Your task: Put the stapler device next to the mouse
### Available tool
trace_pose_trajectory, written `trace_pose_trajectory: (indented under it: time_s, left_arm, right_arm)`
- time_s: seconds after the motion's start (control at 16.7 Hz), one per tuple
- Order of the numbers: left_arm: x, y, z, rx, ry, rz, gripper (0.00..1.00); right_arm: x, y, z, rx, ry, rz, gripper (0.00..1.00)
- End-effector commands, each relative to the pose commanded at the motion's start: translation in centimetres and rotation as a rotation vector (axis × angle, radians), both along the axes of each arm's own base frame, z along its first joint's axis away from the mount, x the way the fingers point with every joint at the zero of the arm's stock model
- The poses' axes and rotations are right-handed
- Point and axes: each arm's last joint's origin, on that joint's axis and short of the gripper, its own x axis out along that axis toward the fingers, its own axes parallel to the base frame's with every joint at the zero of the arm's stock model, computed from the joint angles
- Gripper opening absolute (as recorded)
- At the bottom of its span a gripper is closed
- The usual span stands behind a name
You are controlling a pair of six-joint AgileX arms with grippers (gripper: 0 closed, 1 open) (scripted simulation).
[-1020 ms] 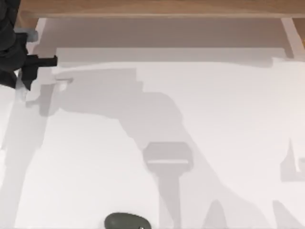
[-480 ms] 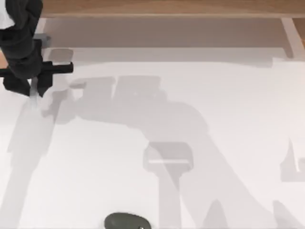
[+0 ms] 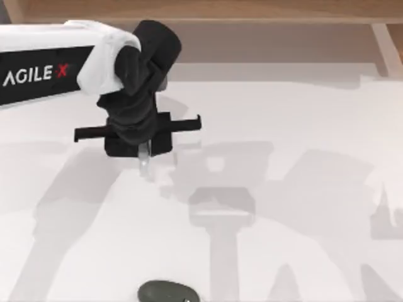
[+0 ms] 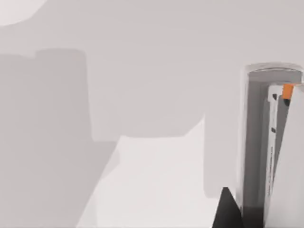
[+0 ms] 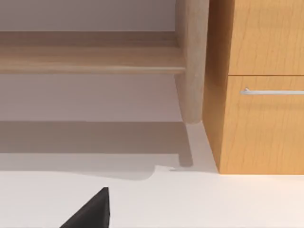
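While the left gripper [image 3: 144, 158] hangs upper left of frame centre, clamped on the stapler device [image 3: 145, 151], the mouse [image 3: 167, 292] lies at the bottom edge.

Under me the white desk [image 3: 302, 126] spreads wide, its surface crossed by soft grey shadows. Along its far edge in the top view runs a light wooden strip [image 3: 252, 9], with a duller grey band just below it. From my right wrist view I see a wooden cabinet [image 5: 261, 123] standing on the pale surface, a thin silver handle [image 5: 273, 91] lying level across its drawer front. Just beside the cabinet a rounded wooden post [image 5: 191, 61] stands upright, and a wooden rail [image 5: 90, 59] runs off sideways from it.
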Motion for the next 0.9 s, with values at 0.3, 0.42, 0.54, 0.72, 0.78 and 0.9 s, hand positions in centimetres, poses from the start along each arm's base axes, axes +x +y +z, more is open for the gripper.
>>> trace_pose_trajectory:
  time_s: [0.3, 0.42, 0.54, 0.72, 0.78, 0.9]
  left_arm:
    - [-5.4, -3.3, -0.7, -0.015, 0.025, -0.07, 0.0]
    - [-5.6, -3.3, -0.8, -0.014, 0.028, -0.073, 0.0]
    - [-5.6, -3.3, -0.8, -0.014, 0.028, -0.073, 0.0]
    - [-5.5, -3.2, -0.9, -0.012, 0.029, -0.071, 0.0]
    - [-5.4, -3.3, -0.8, -0.014, 0.026, -0.071, 0.0]
    - [-5.3, -3.3, -0.6, -0.021, 0.015, -0.071, 0.0]
  right_arm:
    - [0.0, 0.0, 0.0, 0.0, 0.0, 0.0, 1.0]
    - [0.0, 0.0, 0.0, 0.0, 0.0, 0.0, 1.0]
    - [0.0, 0.0, 0.0, 0.0, 0.0, 0.0, 1.0]
    - [0.0, 0.0, 0.0, 0.0, 0.0, 0.0, 1.0]
    - [0.0, 0.0, 0.0, 0.0, 0.0, 0.0, 1.0]
    - [0.0, 0.0, 0.0, 0.0, 0.0, 0.0, 1.0]
